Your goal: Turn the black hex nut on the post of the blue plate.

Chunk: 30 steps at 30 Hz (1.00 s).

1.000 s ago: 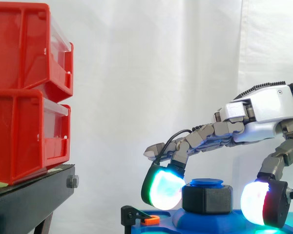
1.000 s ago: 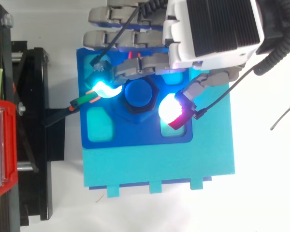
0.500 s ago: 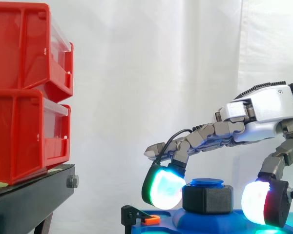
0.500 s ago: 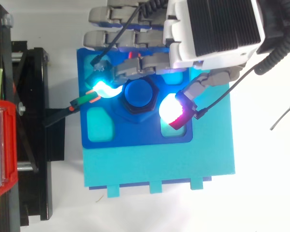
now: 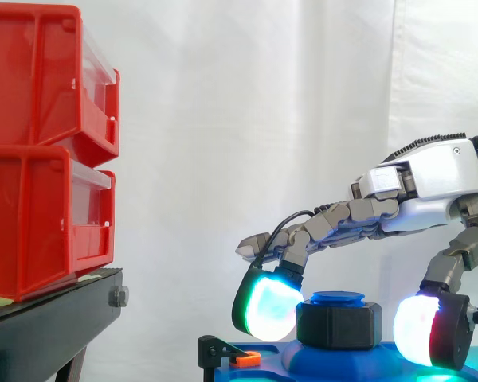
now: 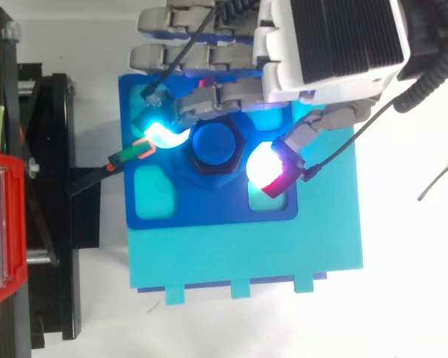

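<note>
Not much is changing from half a second ago: the hand [image 5: 430, 187] is staying put over the blue plate [image 6: 209, 212]. From above, though, its cyan-glowing finger pad [image 6: 160, 134] is creeping a hair toward the plate's far edge, and the white-and-red thumb pad [image 6: 267, 165] is nudging the same way. In the side view the black hex nut [image 5: 338, 323] is looking a touch wider than before, so it seems to be rotating slightly. The nut is sitting on the post [image 5: 337, 298] in the middle of the plate, with the post's blue cap poking out above it. The hand is straddling the nut, with a curled finger on its left and the thumb on its right. The finger pad is pressing right against the nut in both views. The thumb pad is looking like it's touching from above, while the side view is showing a thin sliver of white curtain [image 5: 247, 119] between them, so I can't say for sure about that contact. The top view is giving you the cyan pockets around the nut, the teal base [image 6: 246, 257] lying under the plate, and the other fingers lying straight along the plate's far edge. The side view is giving you the stacked red bins [image 5: 44, 151] sitting on the black stand [image 5: 52, 318] well to the left, and the little orange clip [image 5: 244, 360] sitting just below the finger pad.
</note>
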Tool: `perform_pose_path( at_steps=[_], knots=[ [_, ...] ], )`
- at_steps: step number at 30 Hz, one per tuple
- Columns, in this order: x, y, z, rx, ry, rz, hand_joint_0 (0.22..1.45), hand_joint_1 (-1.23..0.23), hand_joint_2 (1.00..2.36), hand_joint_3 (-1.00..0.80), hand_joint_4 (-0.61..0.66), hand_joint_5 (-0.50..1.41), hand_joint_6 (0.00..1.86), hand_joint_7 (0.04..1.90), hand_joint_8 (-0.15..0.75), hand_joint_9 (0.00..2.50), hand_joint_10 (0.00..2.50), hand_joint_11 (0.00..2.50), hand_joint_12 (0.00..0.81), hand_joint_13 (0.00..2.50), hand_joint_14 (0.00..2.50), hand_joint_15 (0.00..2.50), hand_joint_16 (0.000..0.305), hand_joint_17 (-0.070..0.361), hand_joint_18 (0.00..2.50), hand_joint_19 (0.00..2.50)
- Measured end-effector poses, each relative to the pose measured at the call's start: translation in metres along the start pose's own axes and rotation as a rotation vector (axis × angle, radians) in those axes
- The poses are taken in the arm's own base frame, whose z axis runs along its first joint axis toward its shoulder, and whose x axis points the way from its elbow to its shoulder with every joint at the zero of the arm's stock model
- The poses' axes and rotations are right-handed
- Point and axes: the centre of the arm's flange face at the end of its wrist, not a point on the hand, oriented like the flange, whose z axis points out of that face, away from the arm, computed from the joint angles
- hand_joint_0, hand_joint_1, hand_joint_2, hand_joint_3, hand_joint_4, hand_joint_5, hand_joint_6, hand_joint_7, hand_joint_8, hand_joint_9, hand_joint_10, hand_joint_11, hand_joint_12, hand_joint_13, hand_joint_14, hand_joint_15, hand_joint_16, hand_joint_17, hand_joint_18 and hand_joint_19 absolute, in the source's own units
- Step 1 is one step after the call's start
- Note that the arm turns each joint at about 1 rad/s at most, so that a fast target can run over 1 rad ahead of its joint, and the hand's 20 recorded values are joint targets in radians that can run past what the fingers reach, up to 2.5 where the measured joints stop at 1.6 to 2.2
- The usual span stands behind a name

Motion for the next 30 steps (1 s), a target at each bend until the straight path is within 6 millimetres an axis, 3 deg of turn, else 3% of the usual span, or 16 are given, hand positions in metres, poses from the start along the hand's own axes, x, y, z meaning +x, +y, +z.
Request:
perform_pose_path(
  at_steps=[12,22,30],
  knots=[
    [-0.0004,-0.0001,0.0003,0.000,-0.003,-0.001,0.43,-0.79,1.00,-0.50,0.11,-0.29,0.50,0.69,0.168,0.00,0.00,0.00,0.343,0.00,0.00,0.00,0.051,0.115,0.00,0.08],
    [-0.0007,-0.0002,0.0003,0.000,-0.005,-0.001,0.42,-0.58,1.00,-0.50,0.13,-0.28,0.50,0.70,0.184,0.00,0.00,0.00,0.350,0.00,0.00,0.00,0.051,0.116,0.00,0.10],
    [-0.0008,-0.0001,0.0005,-0.001,-0.006,-0.001,0.48,-0.66,1.00,-0.50,0.12,-0.28,0.50,0.70,0.163,0.00,0.00,0.00,0.326,0.00,0.00,0.00,0.047,0.106,0.00,0.12]
  ],
)
